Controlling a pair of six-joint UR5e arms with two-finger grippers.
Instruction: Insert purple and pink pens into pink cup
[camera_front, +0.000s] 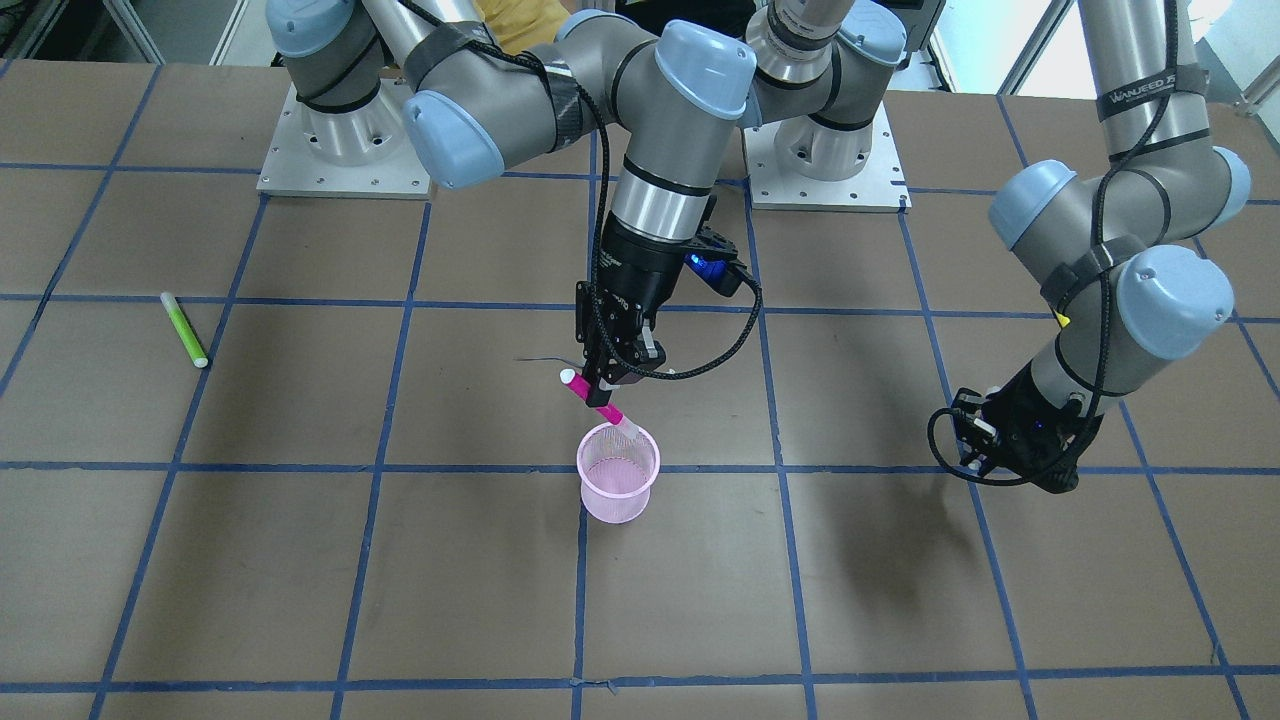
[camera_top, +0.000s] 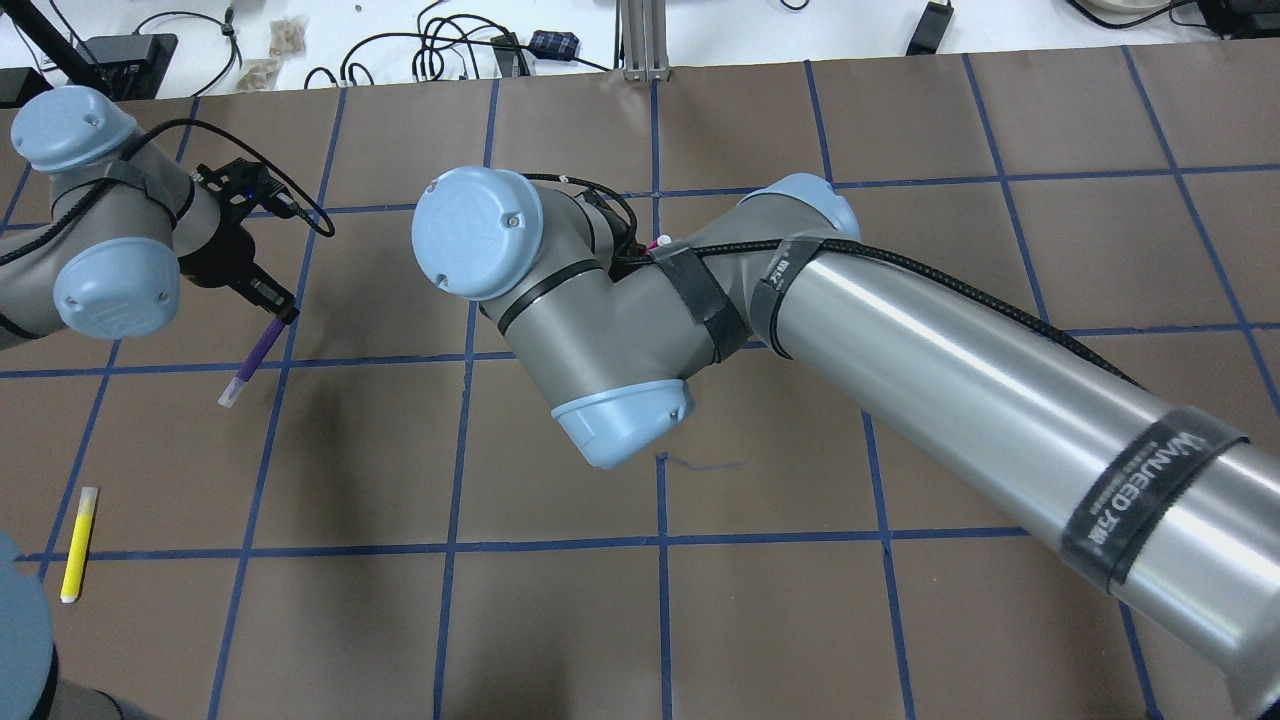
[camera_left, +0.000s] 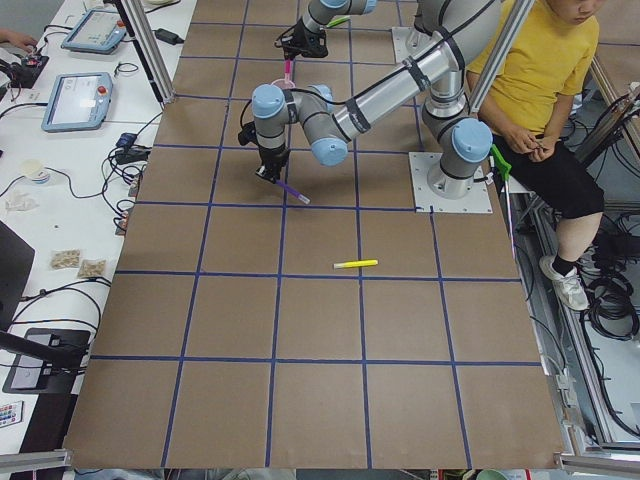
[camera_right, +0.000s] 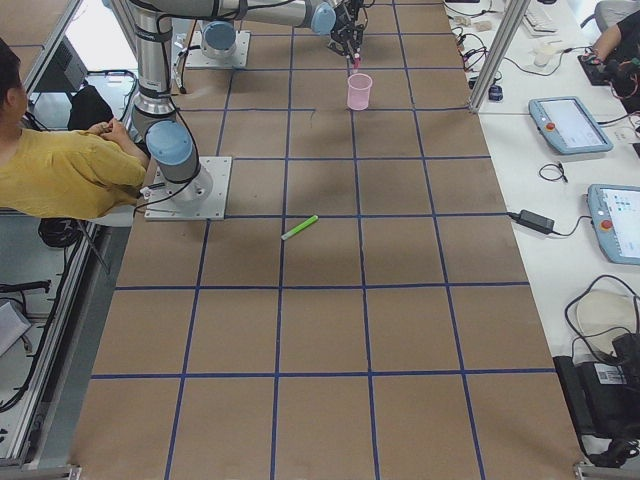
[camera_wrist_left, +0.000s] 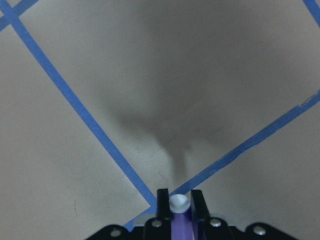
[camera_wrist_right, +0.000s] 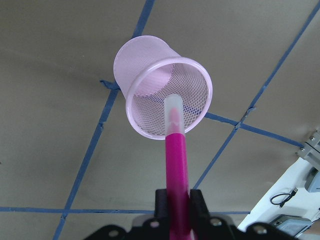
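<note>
Pink mesh forms the pink cup (camera_front: 615, 500), upright at centre of the front-facing view on the brown bench (camera_front: 300, 560). Just above it, the right pincer (camera_front: 603, 385) pinches the slanted pink pen (camera_front: 597, 402), tip at the rim. A yellow-green pen (camera_front: 184, 329) lies far left. Overhead, the right arm (camera_top: 900, 350) hides the cup. At upper left, the left pincer (camera_top: 283, 313) pinches the purple pen (camera_top: 255, 352).
</note>
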